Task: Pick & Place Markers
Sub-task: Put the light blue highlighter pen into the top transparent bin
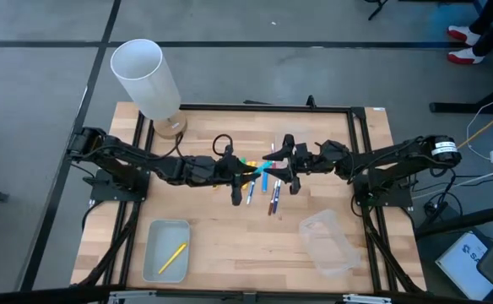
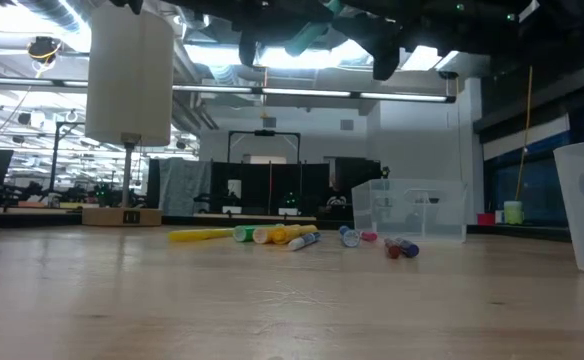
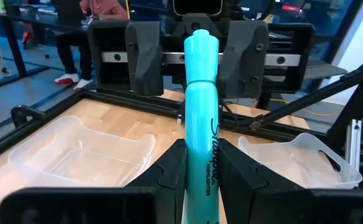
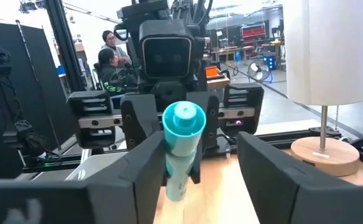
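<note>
Mid-air handover over the worktop's centre: the left tool (image 3: 200, 177) is clamped on a teal marker (image 3: 201, 106), its far end between the right tool's (image 4: 197, 165) parted fingers. One yellow marker (image 1: 172, 257) sits in the near-left tray (image 1: 149, 232); the remaining markers (image 1: 259, 187) lie loose mid-worktop, so most work remains.
</note>
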Robot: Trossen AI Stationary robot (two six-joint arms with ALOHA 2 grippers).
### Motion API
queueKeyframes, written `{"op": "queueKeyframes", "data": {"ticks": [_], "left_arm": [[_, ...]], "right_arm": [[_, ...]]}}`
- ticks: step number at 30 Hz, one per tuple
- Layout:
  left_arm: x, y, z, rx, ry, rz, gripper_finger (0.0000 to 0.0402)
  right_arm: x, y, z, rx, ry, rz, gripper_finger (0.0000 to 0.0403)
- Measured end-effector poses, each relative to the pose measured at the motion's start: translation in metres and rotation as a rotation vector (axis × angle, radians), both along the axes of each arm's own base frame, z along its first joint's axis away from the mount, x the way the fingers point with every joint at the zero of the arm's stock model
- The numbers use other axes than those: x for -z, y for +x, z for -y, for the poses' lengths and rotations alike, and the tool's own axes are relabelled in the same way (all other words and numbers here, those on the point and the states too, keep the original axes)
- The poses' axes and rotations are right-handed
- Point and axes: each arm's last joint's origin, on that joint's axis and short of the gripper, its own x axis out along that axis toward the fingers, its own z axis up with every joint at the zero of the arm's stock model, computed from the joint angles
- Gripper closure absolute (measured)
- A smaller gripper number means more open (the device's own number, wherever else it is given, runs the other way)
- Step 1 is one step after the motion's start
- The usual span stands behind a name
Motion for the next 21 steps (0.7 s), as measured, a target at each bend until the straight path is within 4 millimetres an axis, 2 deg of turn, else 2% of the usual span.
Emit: {"op": "queueKeyframes", "data": {"ticks": [6,13,21], "left_arm": [[-0.005,0.001,-0.005,0.025,-0.010,0.047,0.0336],[-0.004,0.003,-0.005,0.033,-0.010,0.053,0.0336],[0.001,0.005,-0.006,0.031,-0.008,0.038,0.0336]], "right_arm": [[-0.001,0.000,0.000,0.000,0.001,0.008,0.0233],[0.000,0.001,-0.001,-0.004,0.006,0.023,0.0235],[0.002,0.018,0.000,-0.008,0.002,0.024,0.0235]]}}
